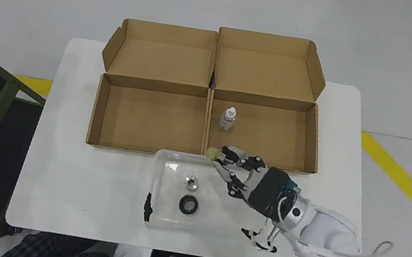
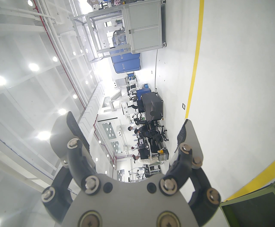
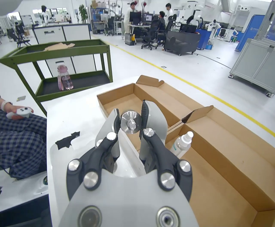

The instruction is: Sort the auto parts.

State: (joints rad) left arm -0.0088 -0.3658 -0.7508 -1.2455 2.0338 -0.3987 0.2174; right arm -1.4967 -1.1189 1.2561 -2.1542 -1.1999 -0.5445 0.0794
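Nearest you, the clear tray holds a small metal fitting and a black ring, both unsorted. Above the tray's far corner, the right gripper is closed on a small cylindrical part. Its pads pinch the sides of the part's metal end, at the very fingertips. You should treat this grip as slight: a jolt could twist the part loose and let it roll off the table.

Just beyond, the near walls of the left box and the right box meet. Too low a pass would likely catch the cardboard and shove a box. Farther in, the upright white bottle could topple if you release close beside it.

The left gripper is spread wide and holds nothing.
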